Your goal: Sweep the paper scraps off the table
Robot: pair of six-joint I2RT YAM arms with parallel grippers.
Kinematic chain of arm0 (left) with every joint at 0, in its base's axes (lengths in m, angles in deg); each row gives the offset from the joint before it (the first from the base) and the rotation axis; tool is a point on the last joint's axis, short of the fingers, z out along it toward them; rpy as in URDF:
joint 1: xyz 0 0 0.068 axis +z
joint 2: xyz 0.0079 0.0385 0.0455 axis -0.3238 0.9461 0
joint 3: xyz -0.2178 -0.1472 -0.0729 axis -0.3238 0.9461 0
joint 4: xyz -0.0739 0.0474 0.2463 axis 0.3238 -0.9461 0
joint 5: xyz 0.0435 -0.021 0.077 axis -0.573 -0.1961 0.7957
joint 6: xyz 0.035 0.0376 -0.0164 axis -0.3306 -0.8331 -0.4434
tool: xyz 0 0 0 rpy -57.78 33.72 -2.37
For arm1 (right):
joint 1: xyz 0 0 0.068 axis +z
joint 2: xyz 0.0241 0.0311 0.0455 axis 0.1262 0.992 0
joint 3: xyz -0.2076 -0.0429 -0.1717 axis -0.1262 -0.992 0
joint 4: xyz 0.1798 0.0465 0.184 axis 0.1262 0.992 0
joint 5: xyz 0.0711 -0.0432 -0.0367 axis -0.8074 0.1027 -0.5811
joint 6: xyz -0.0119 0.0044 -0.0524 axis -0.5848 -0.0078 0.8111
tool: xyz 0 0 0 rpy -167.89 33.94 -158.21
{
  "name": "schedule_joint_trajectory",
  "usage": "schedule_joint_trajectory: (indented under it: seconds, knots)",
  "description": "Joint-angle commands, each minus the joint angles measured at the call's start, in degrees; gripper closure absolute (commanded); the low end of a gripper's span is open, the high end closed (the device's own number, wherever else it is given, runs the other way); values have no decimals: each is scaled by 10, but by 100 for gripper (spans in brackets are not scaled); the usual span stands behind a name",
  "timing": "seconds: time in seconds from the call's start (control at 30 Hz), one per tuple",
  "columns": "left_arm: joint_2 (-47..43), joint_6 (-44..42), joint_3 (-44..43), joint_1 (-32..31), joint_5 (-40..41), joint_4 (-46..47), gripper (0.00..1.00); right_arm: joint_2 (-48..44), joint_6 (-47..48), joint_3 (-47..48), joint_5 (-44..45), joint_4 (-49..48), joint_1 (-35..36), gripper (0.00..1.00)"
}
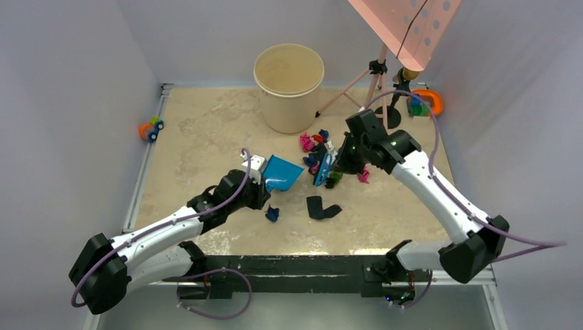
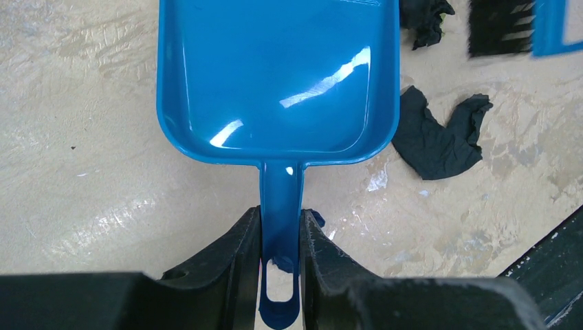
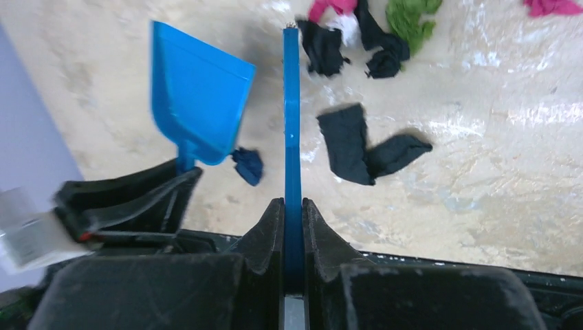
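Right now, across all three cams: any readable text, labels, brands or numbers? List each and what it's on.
None readable in any view.
dustpan: plain blue, no mark.
brush: plain blue, no mark visible.
bucket: no label on the side shown.
paper scraps: plain colours, no print seen.
white block by the left arm's wrist: blurred, cannot tell if it carries print.

Beige bucket [image 1: 289, 86] far centre; toy car [image 1: 150, 129] far left; orange ring [image 1: 433, 100], blocks [image 1: 415, 107] far right.
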Motion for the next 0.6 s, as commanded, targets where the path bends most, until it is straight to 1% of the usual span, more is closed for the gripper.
schedule_joint_trajectory:
  seconds: [0.0, 0.07, 0.1, 0.17, 0.23, 0.37, 0.47, 0.57]
  knots:
    - [1, -9, -2, -1, -2, 28, 100, -44, 4, 45, 53, 48, -4, 100]
    - [2, -7, -4, -1, 4, 25, 100, -57, 10, 36, 41, 63, -4, 100]
    - [1, -6, -5, -1, 10, 22, 100, -62, 22, 22, 20, 58, -4, 100]
    - [-3, -1, -5, -2, 27, 17, 100, -73, 64, -16, -56, 27, -3, 100]
    - [-10, 4, -5, -2, 50, 9, 100, -86, 84, -61, -101, 6, 0, 100]
    - [-39, 25, 0, -2, 131, -18, 100, -109, 84, -106, -69, 48, 9, 100]
    - [-68, 46, 11, -2, 191, -31, 100, -150, 55, -136, -36, 82, 10, 100]
    - [-95, 56, 23, -2, 219, -34, 100, -198, 28, -174, -27, 90, 10, 100]
